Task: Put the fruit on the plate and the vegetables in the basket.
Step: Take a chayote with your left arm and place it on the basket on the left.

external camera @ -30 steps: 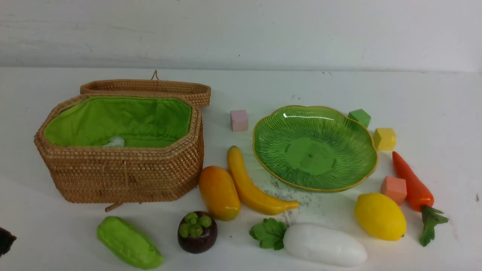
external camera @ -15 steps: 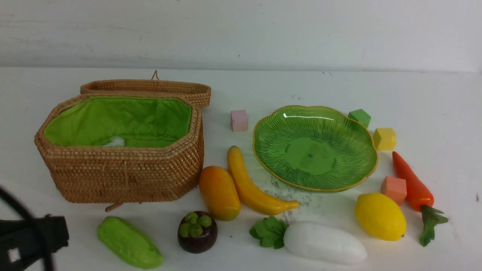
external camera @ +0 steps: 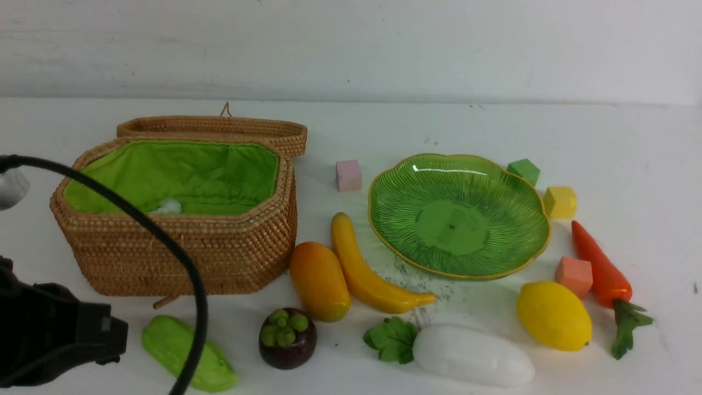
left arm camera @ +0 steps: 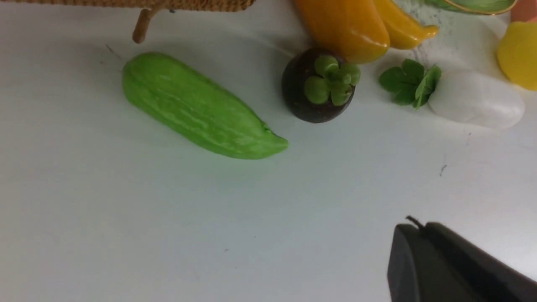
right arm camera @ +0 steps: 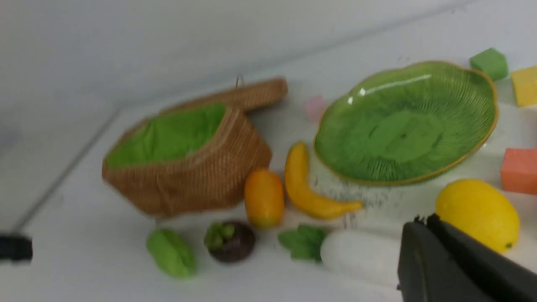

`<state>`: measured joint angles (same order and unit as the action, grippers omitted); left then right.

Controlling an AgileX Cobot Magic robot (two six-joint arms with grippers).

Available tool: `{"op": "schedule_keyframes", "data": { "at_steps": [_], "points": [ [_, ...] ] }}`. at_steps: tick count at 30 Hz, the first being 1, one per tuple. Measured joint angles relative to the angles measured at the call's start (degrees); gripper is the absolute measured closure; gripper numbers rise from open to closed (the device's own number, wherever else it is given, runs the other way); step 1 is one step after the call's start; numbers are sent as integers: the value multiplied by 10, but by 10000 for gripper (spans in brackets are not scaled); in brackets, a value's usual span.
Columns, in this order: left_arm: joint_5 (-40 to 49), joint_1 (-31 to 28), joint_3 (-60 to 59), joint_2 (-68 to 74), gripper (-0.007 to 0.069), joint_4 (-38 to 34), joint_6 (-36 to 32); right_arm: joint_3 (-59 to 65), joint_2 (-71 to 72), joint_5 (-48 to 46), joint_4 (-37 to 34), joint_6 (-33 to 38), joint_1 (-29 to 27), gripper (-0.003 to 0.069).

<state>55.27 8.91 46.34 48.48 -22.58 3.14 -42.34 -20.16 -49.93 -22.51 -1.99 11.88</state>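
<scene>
The open basket stands at the left and the green plate at the right, with nothing on it. Between them lie the mango and banana. Along the front lie the green gourd, mangosteen, radish and lemon, with the carrot at far right. My left gripper is shut and empty above bare table, short of the gourd. My right gripper is shut and empty, raised high above the table.
The left arm and its black cable cross in front of the basket and gourd. Foam cubes sit around the plate: pink, green, yellow, orange. The basket's lid lies open behind it.
The left arm has come in from the lower left corner towards the gourd, and its cable now arcs across the basket's front. No fruit or vegetable has moved.
</scene>
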Motion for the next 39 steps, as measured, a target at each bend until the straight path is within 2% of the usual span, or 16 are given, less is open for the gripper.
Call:
{"op": "schedule_keyframes", "data": {
  "at_steps": [5,7,9,10,11,12,13,14,18,20,24,25,28,30,33,39],
  "points": [
    [23,26,27,40,638,34,34,-174,-116,-179,6,92,12,673],
    [26,59,29,55,638,55,66,-212,-140,-203,5,107,28,670],
    [28,120,29,71,638,82,115,-230,-151,-208,1,117,51,668],
    [27,127,29,71,638,85,115,-233,-152,-208,0,118,54,668],
    [17,190,29,84,638,121,182,-241,-155,-206,-1,123,73,666],
    [15,196,29,84,638,126,182,-241,-155,-206,-1,124,75,666],
    [3,242,29,97,638,170,252,-242,-156,-204,-1,125,88,665],
    [-3,261,29,106,638,203,298,-242,-156,-202,0,125,94,664],
    [-17,280,29,146,616,285,418,-243,-156,-199,9,129,100,662],
    [-26,277,29,179,552,310,452,-243,-156,-201,12,137,100,659],
    [-57,262,30,230,378,322,466,-243,-156,-205,12,145,100,657],
    [-69,255,30,247,298,325,466,-243,-156,-207,12,145,100,657],
    [-103,236,30,277,145,340,471,-243,-156,-218,8,150,100,654],
    [-118,225,30,288,74,346,480,-243,-156,-223,8,152,100,654],
    [-132,209,30,300,-2,355,490,-243,-156,-226,8,154,100,650],
    [-174,205,1,304,-8,364,511,-243,-156,-226,8,154,100,646]
  ]
}}
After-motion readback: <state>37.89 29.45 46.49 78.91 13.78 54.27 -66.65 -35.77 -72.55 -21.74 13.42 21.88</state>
